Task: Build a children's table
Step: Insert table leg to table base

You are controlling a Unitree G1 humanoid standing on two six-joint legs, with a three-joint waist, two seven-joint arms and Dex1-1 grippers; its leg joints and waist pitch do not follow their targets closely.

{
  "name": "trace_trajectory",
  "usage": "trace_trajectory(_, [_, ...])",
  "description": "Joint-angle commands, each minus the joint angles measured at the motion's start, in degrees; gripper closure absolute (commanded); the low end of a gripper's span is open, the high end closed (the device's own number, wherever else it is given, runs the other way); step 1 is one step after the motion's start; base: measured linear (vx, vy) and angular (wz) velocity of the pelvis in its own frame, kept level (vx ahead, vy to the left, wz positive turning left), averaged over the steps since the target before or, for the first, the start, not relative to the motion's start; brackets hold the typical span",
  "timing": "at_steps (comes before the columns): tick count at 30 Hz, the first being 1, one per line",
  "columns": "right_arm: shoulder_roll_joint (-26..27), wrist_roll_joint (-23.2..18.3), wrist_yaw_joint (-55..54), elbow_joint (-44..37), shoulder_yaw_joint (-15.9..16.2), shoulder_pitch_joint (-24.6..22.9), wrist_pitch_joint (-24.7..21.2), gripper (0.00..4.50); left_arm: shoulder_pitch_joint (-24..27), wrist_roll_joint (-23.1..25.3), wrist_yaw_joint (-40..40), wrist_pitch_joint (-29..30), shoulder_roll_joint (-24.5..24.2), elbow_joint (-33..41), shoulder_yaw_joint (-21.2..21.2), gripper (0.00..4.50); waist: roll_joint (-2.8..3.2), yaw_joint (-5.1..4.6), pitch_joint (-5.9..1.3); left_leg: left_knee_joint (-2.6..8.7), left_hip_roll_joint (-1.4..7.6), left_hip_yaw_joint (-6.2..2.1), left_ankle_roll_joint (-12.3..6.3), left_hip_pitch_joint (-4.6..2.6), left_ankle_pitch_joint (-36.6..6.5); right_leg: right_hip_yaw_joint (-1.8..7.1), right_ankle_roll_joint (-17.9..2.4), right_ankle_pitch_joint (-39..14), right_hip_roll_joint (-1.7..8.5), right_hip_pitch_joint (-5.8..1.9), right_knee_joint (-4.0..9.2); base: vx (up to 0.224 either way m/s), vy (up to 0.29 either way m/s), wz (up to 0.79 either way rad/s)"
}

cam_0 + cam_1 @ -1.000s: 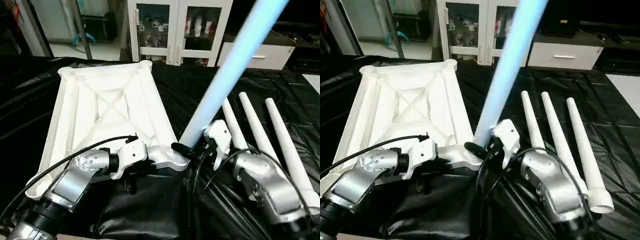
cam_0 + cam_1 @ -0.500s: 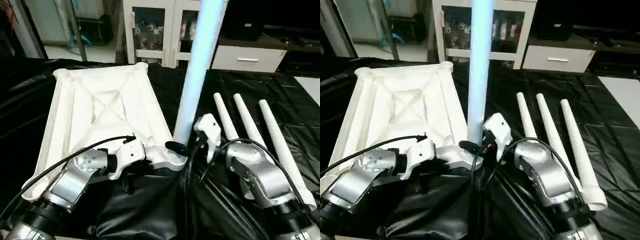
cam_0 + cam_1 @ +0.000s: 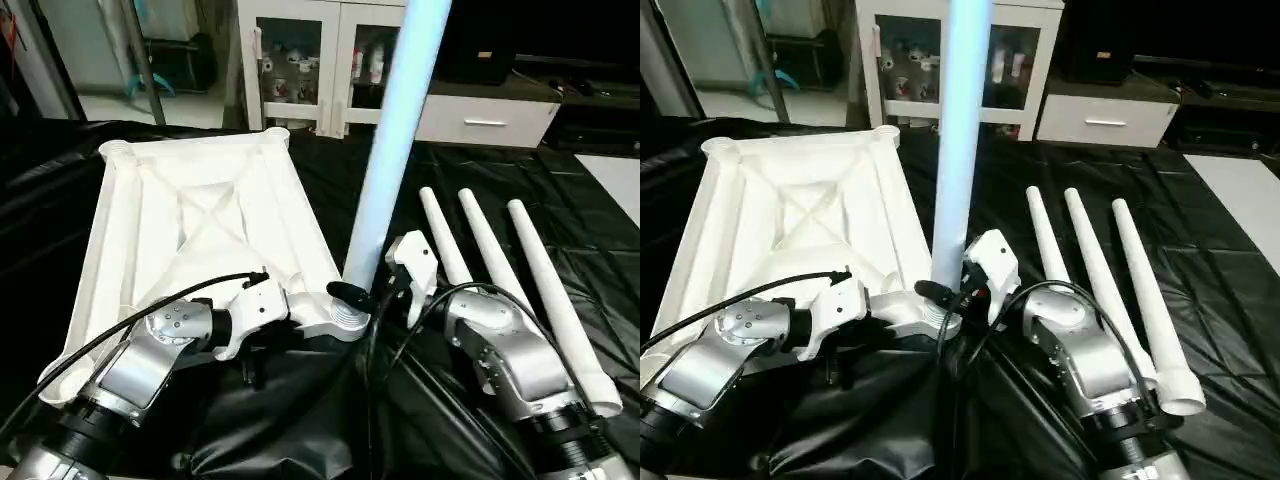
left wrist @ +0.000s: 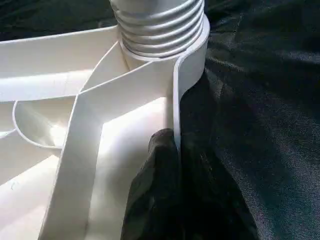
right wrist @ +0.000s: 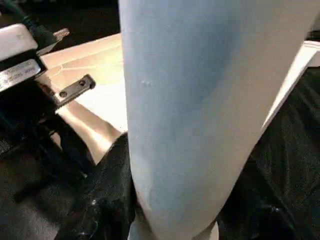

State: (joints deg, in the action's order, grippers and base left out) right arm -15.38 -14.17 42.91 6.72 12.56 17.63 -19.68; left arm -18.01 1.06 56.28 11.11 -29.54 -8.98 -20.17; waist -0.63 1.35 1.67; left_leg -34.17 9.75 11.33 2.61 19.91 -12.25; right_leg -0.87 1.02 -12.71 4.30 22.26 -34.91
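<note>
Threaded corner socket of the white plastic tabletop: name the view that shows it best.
The left wrist view: the ribbed threaded corner socket sits close up, with the tabletop's rim meeting it. Both eye views show it small, between the two hands, under the upright white tube leg. The right wrist view gives mostly the leg, socket hidden.

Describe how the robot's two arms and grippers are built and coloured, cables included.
Both forearms are rounded silver metal with black collars nearer the body. Each ends in a white plastic wrist housing carrying black fingers: the left gripper and the right gripper. A thin black cable arcs over the left forearm to its housing; several black cables loop around the right forearm.
</note>
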Motion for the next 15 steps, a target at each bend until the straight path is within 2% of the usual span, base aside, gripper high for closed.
trace_trajectory(1, [-0.8, 2.5, -1.8, 9.2, 2.2, -3.6, -4.3, 2.63, -0.5, -0.5, -1.4, -0.6, 0.4, 1.2, 2.0, 4.50, 0.54, -0.42, -0.97, 6.16, 3.38, -2.84, 4.33, -0.76, -29.5, 2.16, -6.2, -28.3, 3.49, 0.61, 6.22, 0.000, 0.000, 0.00])
trace_trajectory(9, [-0.7, 2.8, -1.6, 9.3, 2.1, -3.6, -3.5, 2.63, -0.3, -0.5, -1.2, -0.9, 0.0, 1.3, 1.9, 4.50, 0.68, -0.85, -0.96, 6.24, 3.42, -2.81, 4.30, -0.91, -30.3, 2.17, -6.7, -27.1, 3.40, 0.83, 6.28, 0.000, 0.000, 0.00])
trace_trajectory(13, [-0.3, 3.8, -2.1, 9.5, 1.8, -3.7, -1.9, 2.63, -0.2, -0.3, -1.5, -0.7, -0.3, 1.4, 1.9, 4.50, 0.73, -1.03, -0.89, 6.25, 3.42, -2.89, 4.32, -0.91, -31.2, 2.20, -6.6, -28.4, 3.53, 0.94, 6.43, 0.000, 0.000, 0.00])
trace_trajectory(14, [0.4, 4.0, -3.6, 10.1, 0.9, -3.3, -0.9, 2.63, -0.3, 0.1, -2.5, -0.1, -0.1, 1.2, 2.1, 4.50, 1.01, -1.02, -0.86, 6.26, 3.40, -2.91, 4.38, -0.96, -31.4, 2.20, -6.5, -28.6, 3.53, 1.00, 6.46, 0.000, 0.000, 0.00])
trace_trajectory(15, [1.9, 4.7, -7.6, 12.2, -1.0, -1.7, 1.4, 2.63, -0.5, 1.0, -4.5, 1.6, 0.5, 1.1, 2.3, 4.50, 1.01, -1.36, -0.87, 6.24, 3.38, -2.93, 4.69, -0.97, -31.9, 2.13, -6.7, -29.1, 3.54, 1.16, 6.46, 0.000, 0.000, 0.00])
